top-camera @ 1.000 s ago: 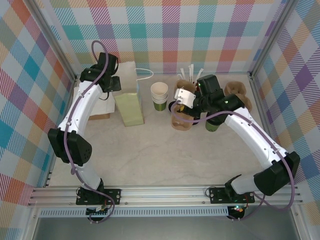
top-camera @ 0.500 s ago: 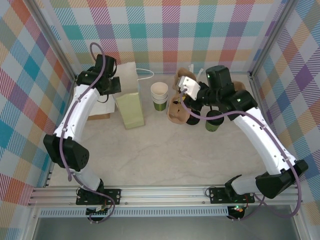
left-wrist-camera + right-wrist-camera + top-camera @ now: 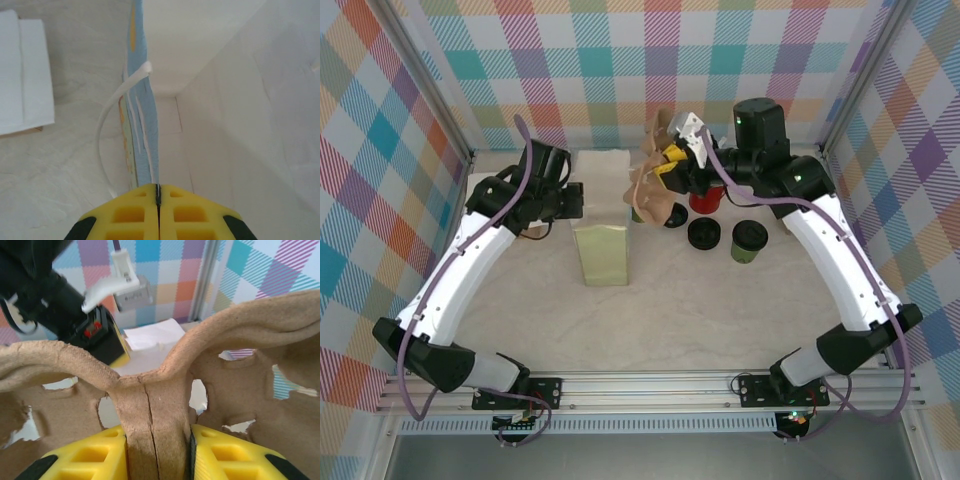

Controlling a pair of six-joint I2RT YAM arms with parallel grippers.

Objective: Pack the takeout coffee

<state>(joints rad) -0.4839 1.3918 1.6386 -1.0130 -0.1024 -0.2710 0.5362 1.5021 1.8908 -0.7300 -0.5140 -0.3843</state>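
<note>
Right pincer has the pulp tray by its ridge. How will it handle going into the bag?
Probably light and fairly stiff: the pulp tray holds its shape in the right pincer. Its ridge shows a split, so hard squeezing may crease it. The thin bag wall likely flexes if bumped.

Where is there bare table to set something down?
The near half of the table, from the bag forward to the near edge, is bare. Crowded at the back right: tray, red cup, black lid and lidded cup cluster there.
</note>
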